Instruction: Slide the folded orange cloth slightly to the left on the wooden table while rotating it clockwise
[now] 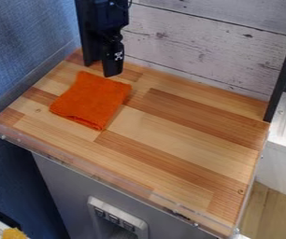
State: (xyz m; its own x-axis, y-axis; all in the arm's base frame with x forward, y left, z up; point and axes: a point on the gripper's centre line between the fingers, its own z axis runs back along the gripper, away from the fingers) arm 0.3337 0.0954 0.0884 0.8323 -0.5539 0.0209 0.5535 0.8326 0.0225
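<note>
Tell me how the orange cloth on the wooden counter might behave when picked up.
The orange cloth looks soft and lies flat, so it would probably droop. Its near edge looks layered, so it may unfold when lifted. Being thin, it is likely light.

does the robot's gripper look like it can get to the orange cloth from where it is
Probably yes. The gripper hangs just beyond the orange cloth's far edge, and nothing lies on the cloth or visibly between them. The clear guard along the near edge seems well out of the way.
</note>
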